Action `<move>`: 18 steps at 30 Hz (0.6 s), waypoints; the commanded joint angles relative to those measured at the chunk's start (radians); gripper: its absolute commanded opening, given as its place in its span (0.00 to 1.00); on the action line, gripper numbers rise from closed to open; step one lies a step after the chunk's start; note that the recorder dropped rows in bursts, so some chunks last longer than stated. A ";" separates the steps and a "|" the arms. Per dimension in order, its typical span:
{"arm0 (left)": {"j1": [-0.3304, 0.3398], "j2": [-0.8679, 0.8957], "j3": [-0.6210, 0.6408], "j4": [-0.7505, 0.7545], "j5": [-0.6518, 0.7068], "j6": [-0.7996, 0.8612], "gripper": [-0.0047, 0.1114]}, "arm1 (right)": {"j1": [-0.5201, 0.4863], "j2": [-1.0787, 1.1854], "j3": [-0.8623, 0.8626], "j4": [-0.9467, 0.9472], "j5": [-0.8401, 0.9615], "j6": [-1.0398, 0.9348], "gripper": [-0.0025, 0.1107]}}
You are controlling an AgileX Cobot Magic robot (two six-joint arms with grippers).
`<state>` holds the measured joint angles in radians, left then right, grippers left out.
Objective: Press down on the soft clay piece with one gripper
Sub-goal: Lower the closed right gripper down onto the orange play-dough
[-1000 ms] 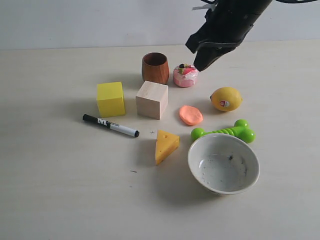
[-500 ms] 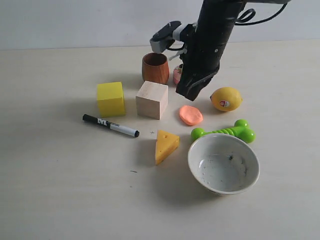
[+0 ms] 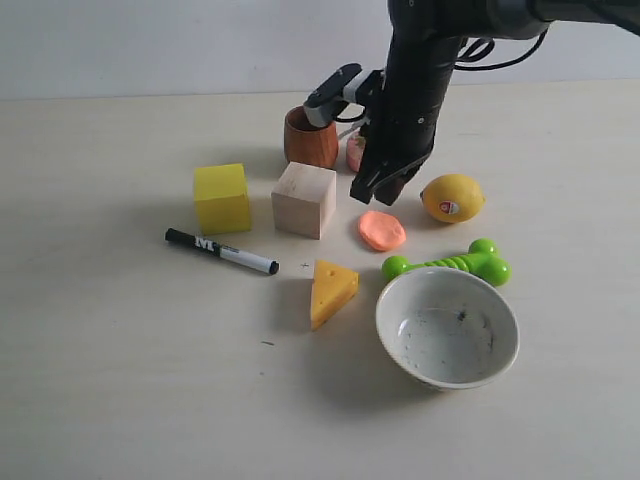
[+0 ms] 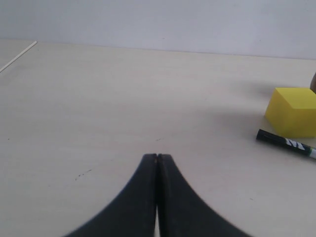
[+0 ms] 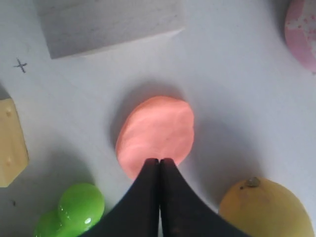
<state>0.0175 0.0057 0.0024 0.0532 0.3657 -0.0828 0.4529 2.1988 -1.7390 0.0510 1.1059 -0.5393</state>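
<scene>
The salmon-orange clay piece point(image 3: 381, 230) lies flat on the table between the wooden cube and the lemon; its surface looks smooth point(image 5: 155, 134). My right gripper point(image 3: 372, 194) hangs just above its far edge, jaws shut with nothing between them point(image 5: 159, 160). From the wrist view the tips overlap the clay's near part, but I cannot tell whether they touch it. My left gripper point(image 4: 157, 156) is shut over bare table, out of the exterior view.
Around the clay stand a wooden cube point(image 3: 304, 199), lemon point(image 3: 452, 197), green toy bone point(image 3: 448, 264), cheese wedge point(image 3: 331, 291) and white bowl point(image 3: 447, 327). Behind are a brown cup point(image 3: 311, 137) and the pink toy cake point(image 3: 354, 152). A yellow cube point(image 3: 221, 197) and marker point(image 3: 221, 250) lie left.
The right arm has swung in from the back right and come down, bringing its shut gripper from above the pink cake to just over the clay. The clay has not moved.
</scene>
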 commanded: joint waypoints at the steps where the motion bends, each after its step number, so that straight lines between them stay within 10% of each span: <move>1: -0.004 -0.006 -0.002 -0.006 -0.008 0.002 0.04 | 0.001 0.028 -0.044 -0.006 0.027 0.036 0.02; 18: -0.004 -0.006 -0.002 -0.006 -0.008 0.002 0.04 | 0.001 0.085 -0.046 0.001 0.021 0.070 0.02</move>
<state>0.0175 0.0057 0.0024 0.0532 0.3657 -0.0828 0.4529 2.2861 -1.7780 0.0510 1.1380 -0.4741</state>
